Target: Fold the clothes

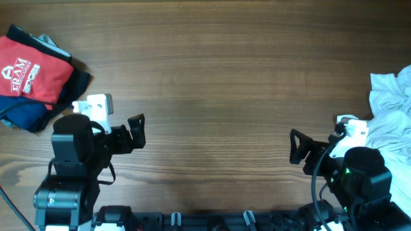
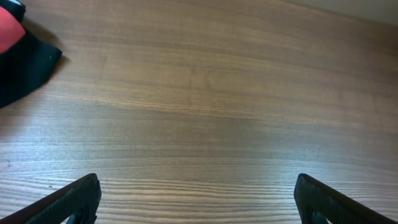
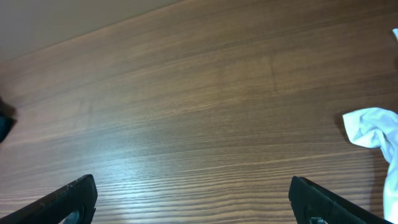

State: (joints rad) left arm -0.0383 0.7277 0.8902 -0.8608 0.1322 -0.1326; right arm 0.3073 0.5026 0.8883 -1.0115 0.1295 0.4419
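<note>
Item one: red cotton T-shirt with white lettering, at the far left corner of the brown wood-grain counter. It lies flat on a dark navy garment and looks already squared into a compact packet. Item two: crumpled white cloth heap, unfolded, running out of frame at the right. Item three: left gripper, fingers spread wide and holding nothing, near the red shirt but apart from it. Item four: right gripper, likewise spread and empty, just beside the white heap. Hazards for you: pinch the red shirt too deep and you may catch the navy layer beneath and drag both. A one-sided tug would likely undo its creases. You cannot tell how much white cloth trails unseen, so a lift may snag.
</note>
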